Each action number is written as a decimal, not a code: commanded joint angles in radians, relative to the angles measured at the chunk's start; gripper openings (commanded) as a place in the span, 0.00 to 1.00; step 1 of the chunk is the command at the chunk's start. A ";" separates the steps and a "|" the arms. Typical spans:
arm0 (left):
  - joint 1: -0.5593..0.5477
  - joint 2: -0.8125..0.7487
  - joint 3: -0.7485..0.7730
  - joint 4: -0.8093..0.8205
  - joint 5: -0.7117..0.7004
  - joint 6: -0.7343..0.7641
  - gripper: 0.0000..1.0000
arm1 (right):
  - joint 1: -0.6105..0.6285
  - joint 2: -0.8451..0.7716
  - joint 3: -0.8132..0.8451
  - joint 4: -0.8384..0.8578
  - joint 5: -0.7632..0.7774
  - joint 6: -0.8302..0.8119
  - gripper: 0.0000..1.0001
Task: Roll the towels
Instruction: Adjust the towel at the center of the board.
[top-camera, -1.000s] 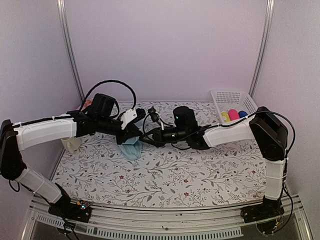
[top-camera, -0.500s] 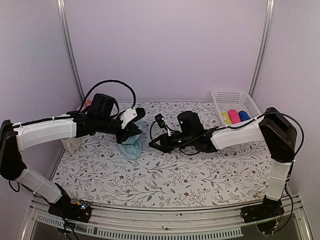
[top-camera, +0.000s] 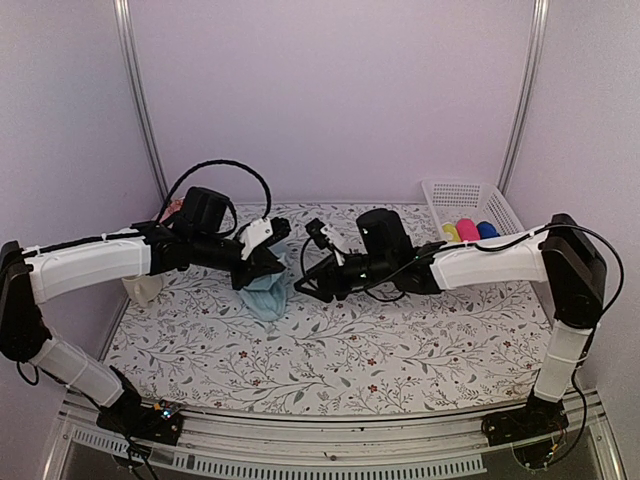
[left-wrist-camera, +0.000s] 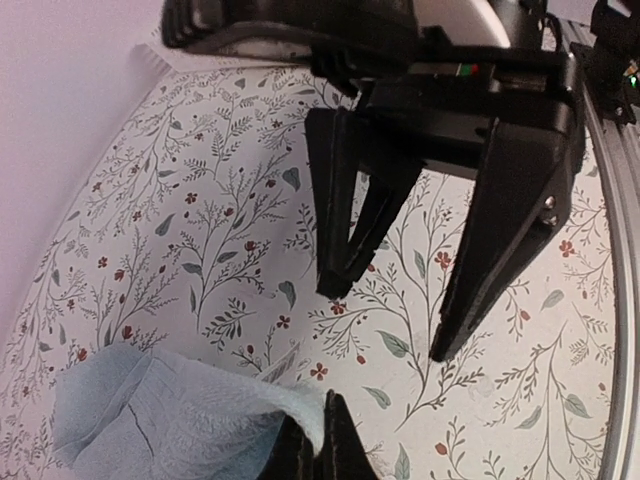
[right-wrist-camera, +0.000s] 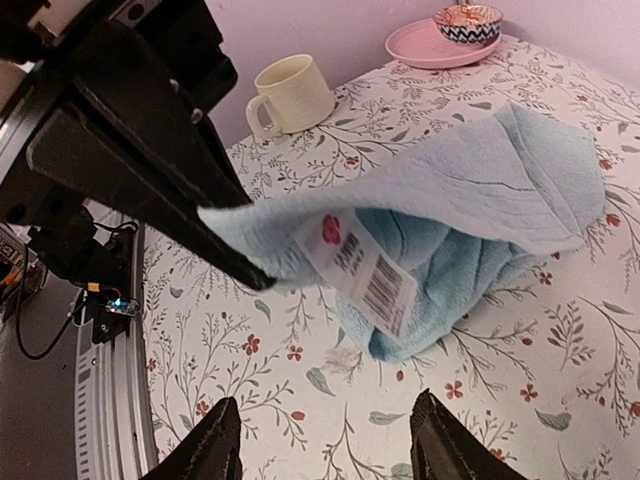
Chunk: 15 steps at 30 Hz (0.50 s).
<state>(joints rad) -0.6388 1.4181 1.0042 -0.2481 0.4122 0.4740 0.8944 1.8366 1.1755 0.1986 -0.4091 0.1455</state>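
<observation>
floral tbl, aqua towel, lilac walls

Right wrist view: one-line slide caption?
Left gripper holds up one corner of the pale aqua towel, barcode tag dangling; right gripper open, facing it.

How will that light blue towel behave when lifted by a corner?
Likely floppy: the light blue towel sags in folds from the corner the left gripper pinches. Probably light: that small pinch holds its edge up. Fuzzy pile should resist slipping.
</observation>
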 joint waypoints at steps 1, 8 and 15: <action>-0.013 -0.014 0.012 -0.021 0.079 0.005 0.00 | 0.043 0.083 0.113 -0.007 -0.118 0.024 0.58; -0.012 -0.009 0.034 -0.089 0.191 0.026 0.00 | 0.055 0.109 0.139 0.019 -0.096 0.029 0.61; -0.012 -0.010 0.032 -0.092 0.203 0.026 0.00 | 0.055 0.115 0.135 0.044 -0.126 0.021 0.38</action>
<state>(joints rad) -0.6392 1.4181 1.0092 -0.3252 0.5755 0.4889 0.9489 1.9354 1.2892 0.2047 -0.5087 0.1665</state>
